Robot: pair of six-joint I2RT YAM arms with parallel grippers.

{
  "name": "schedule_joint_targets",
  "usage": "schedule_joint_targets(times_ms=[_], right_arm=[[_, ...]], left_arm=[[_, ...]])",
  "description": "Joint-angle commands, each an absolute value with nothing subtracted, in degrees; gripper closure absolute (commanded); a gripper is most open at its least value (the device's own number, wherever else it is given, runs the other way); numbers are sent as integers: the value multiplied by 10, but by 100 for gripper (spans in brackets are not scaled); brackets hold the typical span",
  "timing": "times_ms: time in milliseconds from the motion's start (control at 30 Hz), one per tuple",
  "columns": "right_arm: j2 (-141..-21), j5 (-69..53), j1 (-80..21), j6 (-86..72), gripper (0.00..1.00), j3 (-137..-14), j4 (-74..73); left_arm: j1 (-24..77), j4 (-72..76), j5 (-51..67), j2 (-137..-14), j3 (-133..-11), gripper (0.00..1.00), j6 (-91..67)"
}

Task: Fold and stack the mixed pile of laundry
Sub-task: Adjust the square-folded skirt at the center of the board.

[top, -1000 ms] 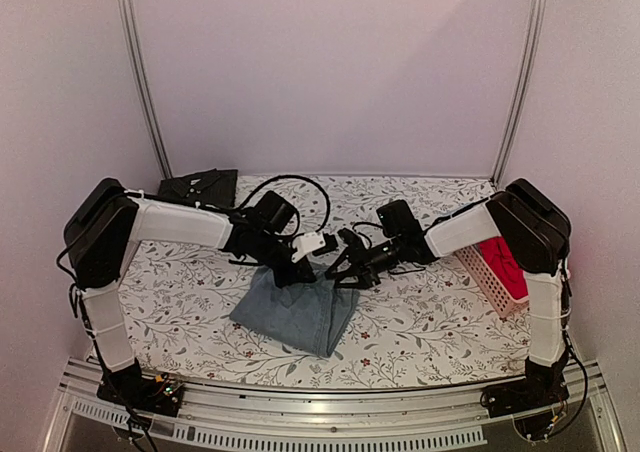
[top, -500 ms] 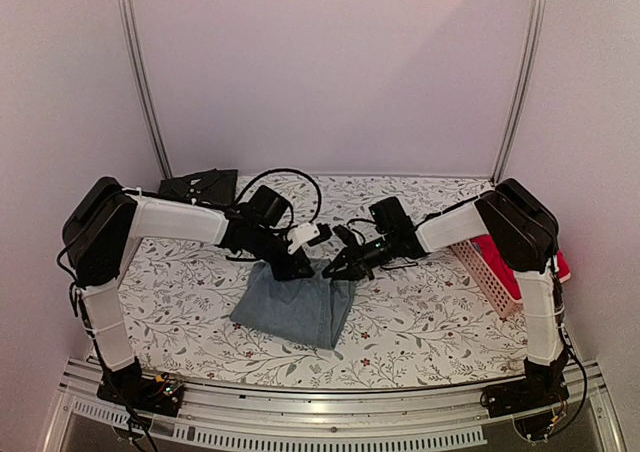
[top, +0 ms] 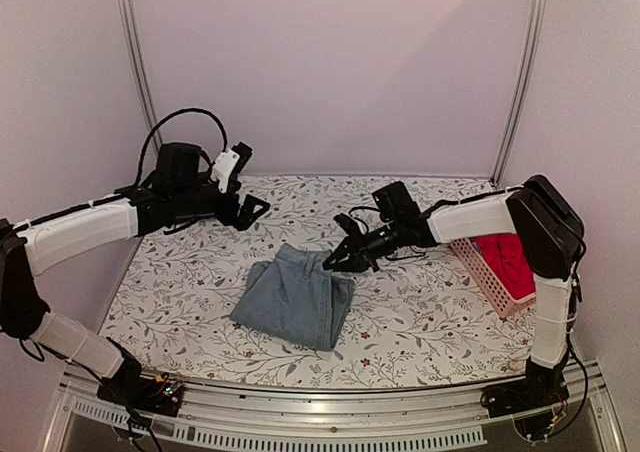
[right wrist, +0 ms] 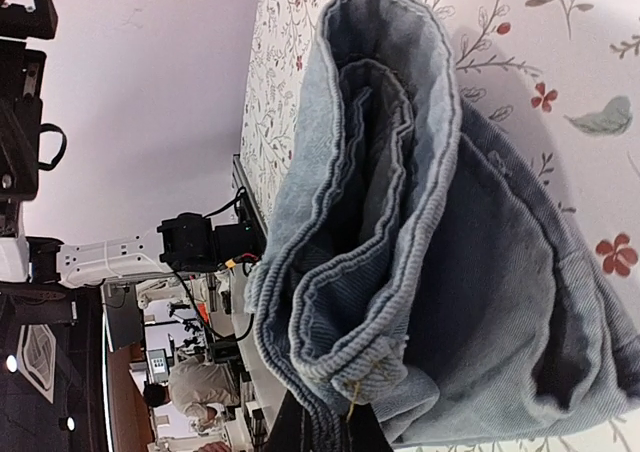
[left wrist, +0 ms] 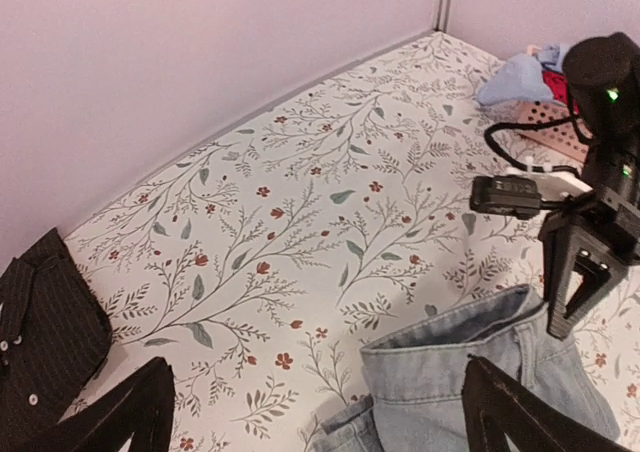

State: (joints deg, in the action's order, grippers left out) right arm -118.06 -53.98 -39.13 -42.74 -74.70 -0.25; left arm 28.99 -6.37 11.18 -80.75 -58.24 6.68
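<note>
The left arm reaches out over the table's (top: 420,317) far-left part, forearm nearly level and wrist held high. The left gripper (top: 257,208) hangs in the air, its 2 fingers spread wide with nothing between them, well apart from the folded denim piece (top: 295,297). Below the left gripper, at the back-left edge of the table, lies the black pinstriped shirt (left wrist: 40,337).

The right arm stretches in from the right, elbow high and forearm sloping down toward the middle. The right gripper (top: 336,260) points down at the far right corner of the denim, at its waistband. Its fingers (left wrist: 556,292) are closed together on the denim's edge.

The denim lies near the table's centre. A red garment (top: 510,260) sits in the pink basket (top: 482,277) at the right edge, with a pale blue garment (left wrist: 520,72) beside it.
</note>
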Motion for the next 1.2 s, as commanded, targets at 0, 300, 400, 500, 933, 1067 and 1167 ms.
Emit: schedule_joint_targets(times_ms=[0,300,400,500,933,1067,1167], right_arm=[[-1118,-539,-407,-457,100,-677,-21],[-1200,-496,-407,-427,100,-685,1],[-1236,-474,-395,-404,100,-722,-28],[-1261,-459,-380,-386,100,-755,-61],[-1288,-416,-349,-323,100,-818,-157],[-1283,-405,-340,-317,100,-798,-156],[-1280,-408,-335,-308,100,-798,-157]], left_arm=[[260,-56,105,-767,-536,0,-18],[250,-122,193,-772,-512,0,-122],[254,-114,222,-757,-487,0,-154],[258,-108,237,-745,-466,0,-179],[346,34,337,-990,-506,0,-319],[297,37,308,-1061,-481,0,-346],[264,13,290,-1049,-465,0,-319]])
